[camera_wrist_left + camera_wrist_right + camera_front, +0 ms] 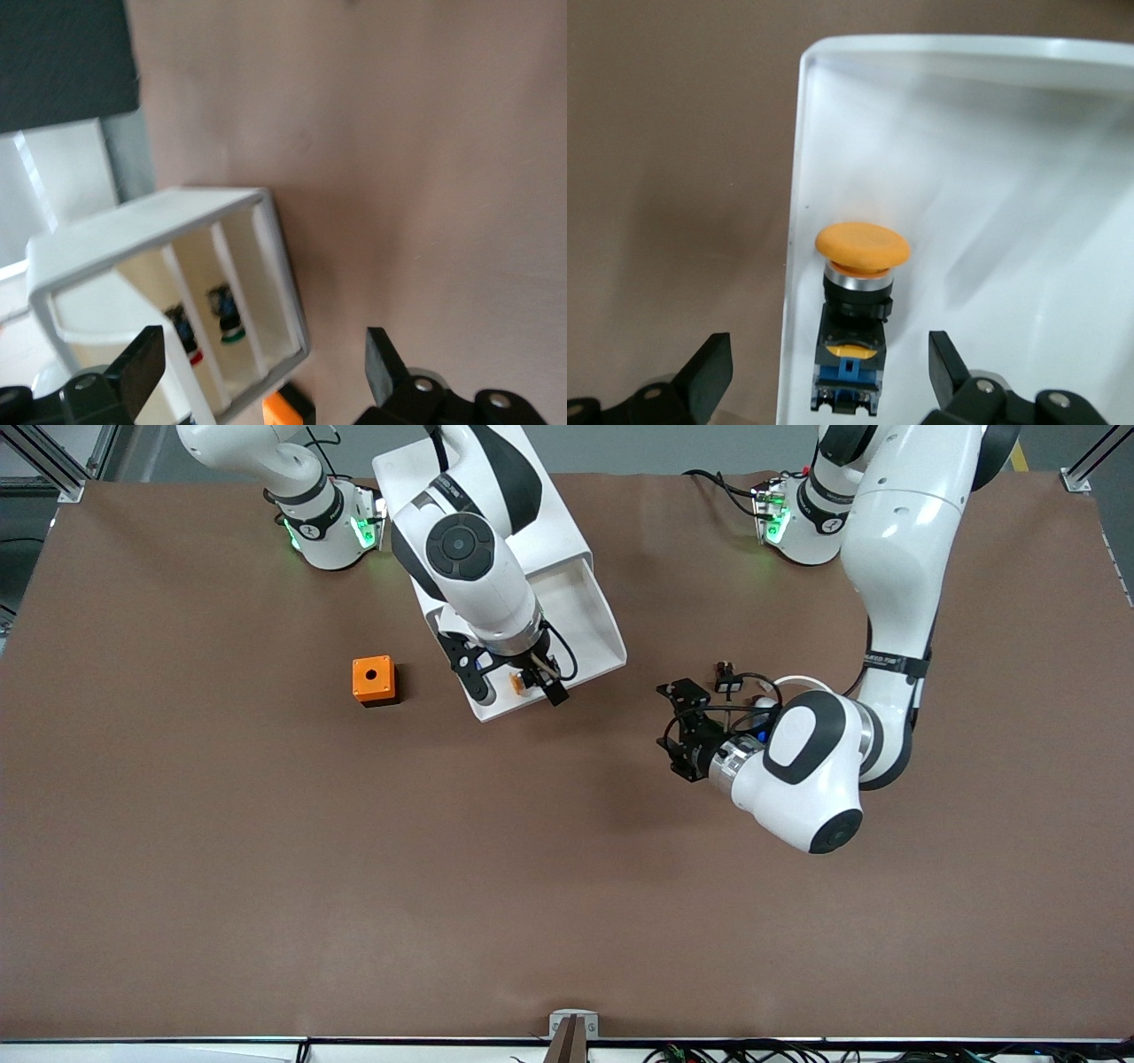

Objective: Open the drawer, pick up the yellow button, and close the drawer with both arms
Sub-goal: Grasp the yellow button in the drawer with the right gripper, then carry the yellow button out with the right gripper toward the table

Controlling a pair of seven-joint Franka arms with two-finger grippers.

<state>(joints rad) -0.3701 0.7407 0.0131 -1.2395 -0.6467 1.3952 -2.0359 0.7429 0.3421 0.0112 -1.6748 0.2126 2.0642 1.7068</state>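
The top drawer (595, 631) stands pulled out of the white cabinet (554, 531) toward the front camera. The button (516, 682) lies on its side on the drawer floor (992, 177), close to a corner of the rim. It has an orange cap and a black-and-blue body (852, 301). My right gripper (524, 691) hangs open low over it, one finger (709, 376) on either side of the body and neither touching it. My left gripper (670, 719) is open and empty well above the table, beside the drawer toward the left arm's end. Its fingers (385, 363) face the cabinet (159, 221).
An orange cube (373, 680) with a hole sits on the table beside the cabinet toward the right arm's end. A small black part (728, 682) with cables lies by the left arm's wrist. Parts with red and green caps (232, 329) show inside the cabinet's compartments.
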